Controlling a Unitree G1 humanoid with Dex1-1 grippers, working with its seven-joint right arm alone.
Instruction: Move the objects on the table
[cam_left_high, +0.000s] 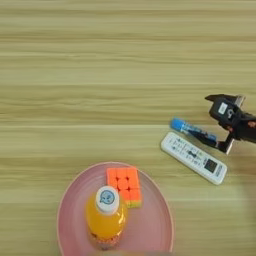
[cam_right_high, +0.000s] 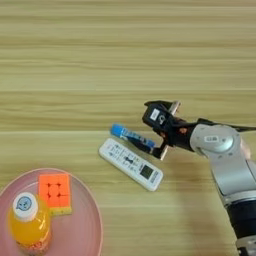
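Note:
A pink plate (cam_left_high: 150, 220) sits at the front left of the table (cam_left_high: 100, 75). On it stand an orange juice bottle (cam_left_high: 105, 217) with a white cap and, just behind it, an orange-yellow puzzle cube (cam_left_high: 125, 186). To the right lies a white remote control (cam_right_high: 131, 164), set diagonally. A blue tube (cam_right_high: 131, 136) lies just behind the remote. My right gripper (cam_right_high: 154, 131) is at the tube's right end, open, with its fingers spread wide. The lower finger (cam_right_high: 161, 150) is at the tube's end; I cannot tell whether they touch.
The silver forearm (cam_right_high: 227, 165) comes in from the lower right. Bare wood runs across the whole back half of the table and the front right corner.

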